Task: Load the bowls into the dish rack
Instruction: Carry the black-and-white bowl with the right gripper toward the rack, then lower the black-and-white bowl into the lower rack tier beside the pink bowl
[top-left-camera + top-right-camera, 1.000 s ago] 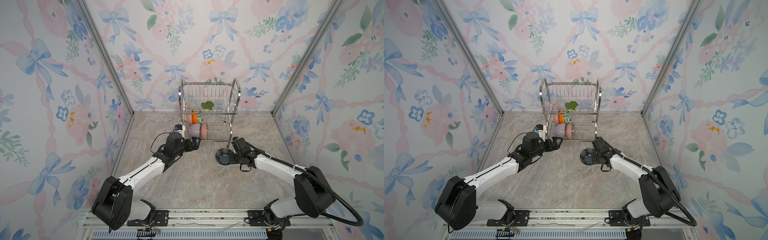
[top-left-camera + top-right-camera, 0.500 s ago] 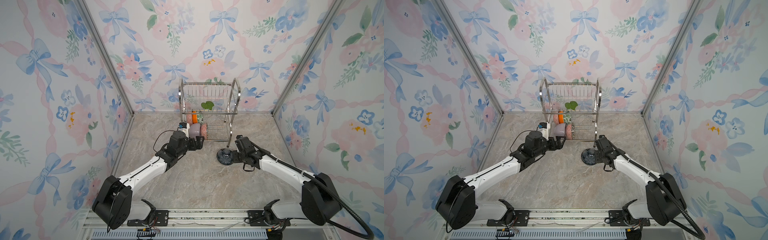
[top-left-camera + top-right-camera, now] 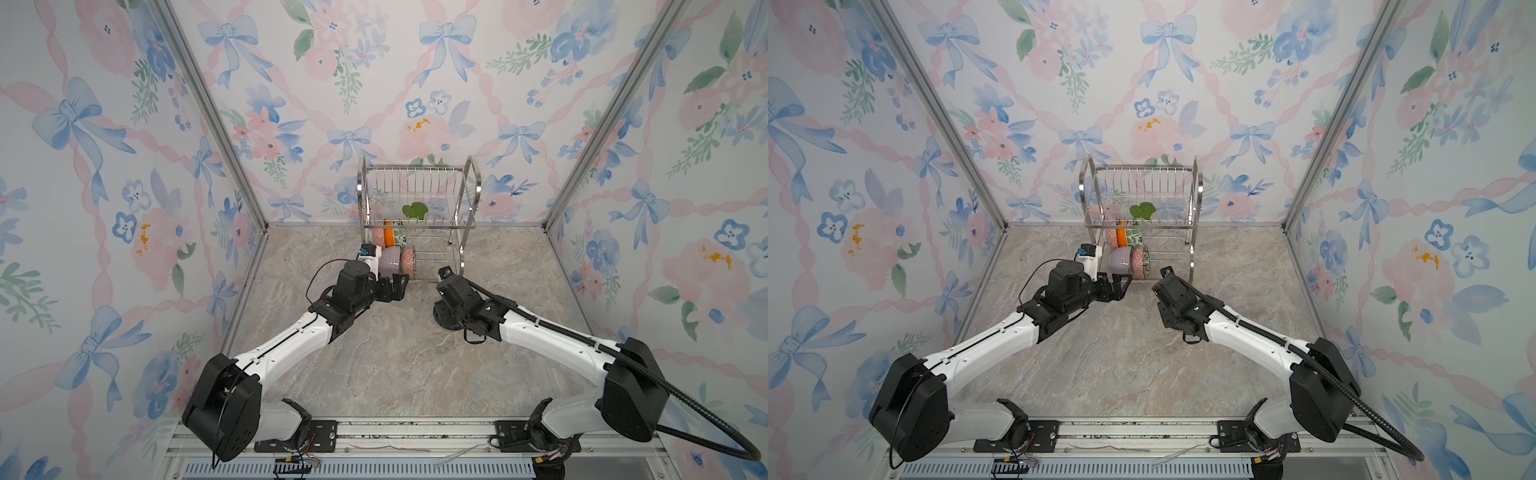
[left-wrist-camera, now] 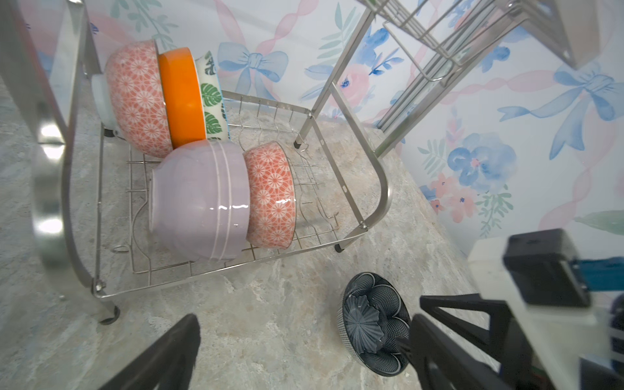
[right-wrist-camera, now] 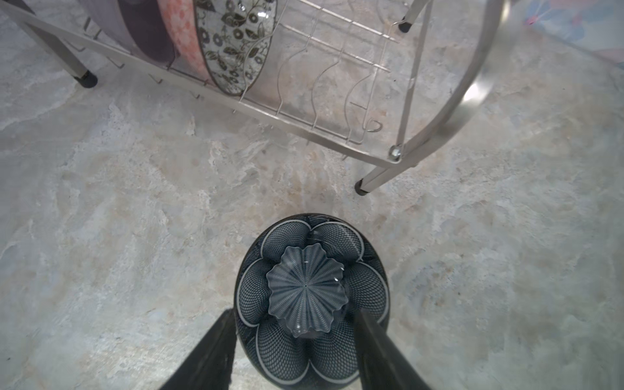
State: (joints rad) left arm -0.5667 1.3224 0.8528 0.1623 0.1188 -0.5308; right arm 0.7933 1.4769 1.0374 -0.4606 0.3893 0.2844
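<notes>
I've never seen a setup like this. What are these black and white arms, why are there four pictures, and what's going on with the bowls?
These are two robot arms mounted at the front of a table, each ending in a two-fingered gripper. Two pictures look down from a camera overhead. The two close-ups come from small cameras on the arms' wrists.

At the back stands a steel dish rack. Five bowls stand on edge in its lower level, among them a lilac bowl and an orange bowl. One dark blue bowl sits on the table in front of the rack.

The right gripper hovers over that bowl with its fingers spread on either side, and it does not look gripped. The left gripper is open and empty, just in front of the rack.
</notes>
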